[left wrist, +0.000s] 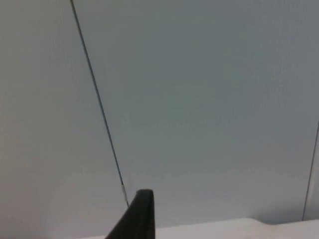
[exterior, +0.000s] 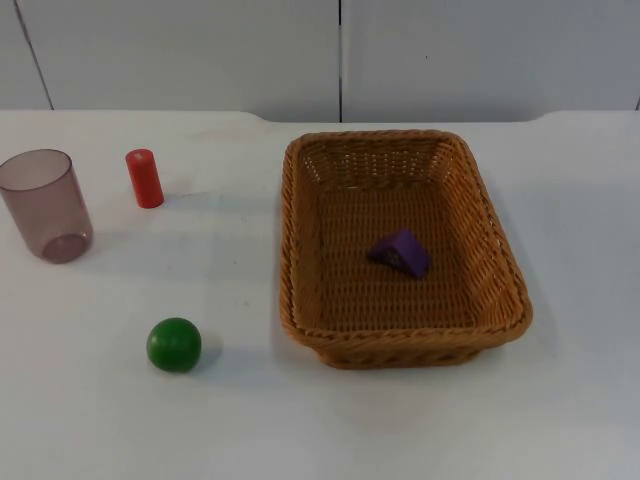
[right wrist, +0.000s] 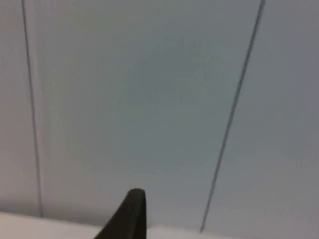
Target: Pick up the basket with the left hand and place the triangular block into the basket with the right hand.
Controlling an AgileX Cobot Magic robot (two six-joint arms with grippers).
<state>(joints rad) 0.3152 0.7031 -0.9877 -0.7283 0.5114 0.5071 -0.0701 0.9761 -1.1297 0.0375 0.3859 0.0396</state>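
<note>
- Green ball (exterior: pixel 174 344) sits closest to my top camera, alone on the white table (exterior: pixel 90 420), well apart from the basket.
- Right of it, I see the woven basket (exterior: pixel 300 250) resting flat on the table, its long side running away from the camera.
- Inside the basket, the purple triangular block (exterior: pixel 400 252) lies on the woven floor, a little right of the middle and clear of the walls.
- At far left, a translucent purplish cup (exterior: pixel 45 205) stands upright; a small red cylinder (exterior: pixel 144 178) stands upright just beside it, to its right.
- My left wrist camera looks at the grey partition wall (left wrist: pixel 199 99), with one black fingertip (left wrist: pixel 137 216) of the left end effector in sight; whether that end effector is spread or pressed together, I cannot tell.
- My right wrist camera faces the same wall, with one fingertip (right wrist: pixel 128 214) of the right end effector showing; its state I likewise cannot tell.
</note>
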